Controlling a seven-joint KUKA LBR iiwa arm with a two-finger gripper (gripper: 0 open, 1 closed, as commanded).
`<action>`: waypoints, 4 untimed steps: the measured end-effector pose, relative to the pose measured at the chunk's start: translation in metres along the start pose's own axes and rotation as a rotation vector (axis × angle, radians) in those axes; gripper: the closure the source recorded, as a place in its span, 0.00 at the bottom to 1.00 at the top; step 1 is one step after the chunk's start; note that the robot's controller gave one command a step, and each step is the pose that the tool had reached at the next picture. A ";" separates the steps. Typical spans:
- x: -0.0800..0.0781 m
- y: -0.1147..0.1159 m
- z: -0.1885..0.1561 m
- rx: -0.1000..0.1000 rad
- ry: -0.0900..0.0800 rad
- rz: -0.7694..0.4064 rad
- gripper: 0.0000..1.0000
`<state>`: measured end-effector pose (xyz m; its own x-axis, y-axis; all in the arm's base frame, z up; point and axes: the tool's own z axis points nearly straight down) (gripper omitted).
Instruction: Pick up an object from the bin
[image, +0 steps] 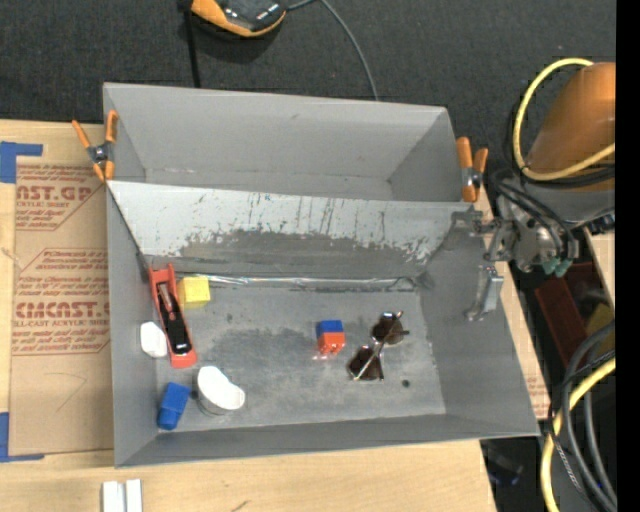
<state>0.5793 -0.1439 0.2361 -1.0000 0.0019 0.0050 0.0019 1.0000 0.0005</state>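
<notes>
Gripper (487, 292) is hanging at approx 3 o'clock of the bin (300, 130), over the sloped right wall and clear of the floor. Can't tell whether it's released or clenched from this angle. Nothing is showing in its grasp. The robot's orange cover (575, 115) is sitting at approx 1 o'clock from the gripper, outside the rim.

Nearest thing to the gripper: brown sunglasses (374, 348), lying folded on the floor toward 8 o'clock from it, well apart. Just beside them, at their 9 o'clock, a small blue-and-orange block (329, 338) is sitting, not touching.

The rest is lying at the floor's 9 o'clock side, far from the gripper:
- A red-and-black stapler-like tool (168, 312) is lying lengthwise, running 12 to 6.
- A yellow block (194, 291) is resting just at its 2 o'clock.
- A small white piece (153, 340) is lying against its 8 o'clock side.
- Approx 5 o'clock from the tool, a white rounded obj. (219, 390) is sitting near a blue block (173, 405), which is at its 8 o'clock.
</notes>
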 end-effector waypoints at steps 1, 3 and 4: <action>-0.001 0.001 -0.005 0.001 -0.008 -0.002 0.00; 0.014 0.040 0.107 0.002 -0.012 -0.030 0.00; 0.013 0.041 0.142 0.000 -0.011 -0.084 0.00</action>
<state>0.5654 -0.1027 0.0942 -0.9966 -0.0825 -0.0060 -0.0825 0.9966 0.0008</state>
